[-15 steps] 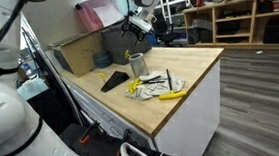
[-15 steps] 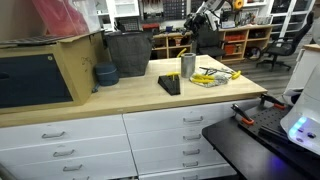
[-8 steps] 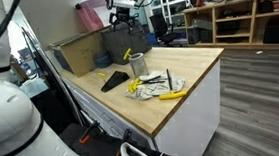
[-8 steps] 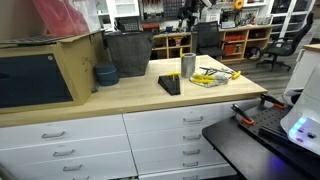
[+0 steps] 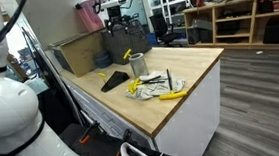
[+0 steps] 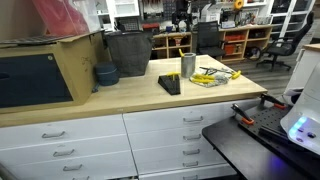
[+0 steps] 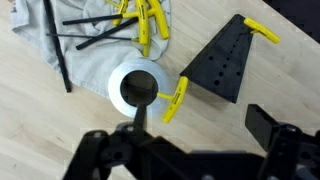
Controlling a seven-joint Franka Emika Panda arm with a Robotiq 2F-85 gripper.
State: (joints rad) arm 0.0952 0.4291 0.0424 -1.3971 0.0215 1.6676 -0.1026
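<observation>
Hovering my gripper high over the wooden counter, jaws spread wide and holding nothing. The metal cup stands upright right below me, with a yellow-handled tool poking out over its rim. Just beside it there's a black wedge, plus a grey cloth with more yellow tools piled on it.

- On the wooden worktop, the round metal cup stood between the grey cloth and the black wedge-shaped block.
- Yellow-handled tools lay on the cloth.
</observation>
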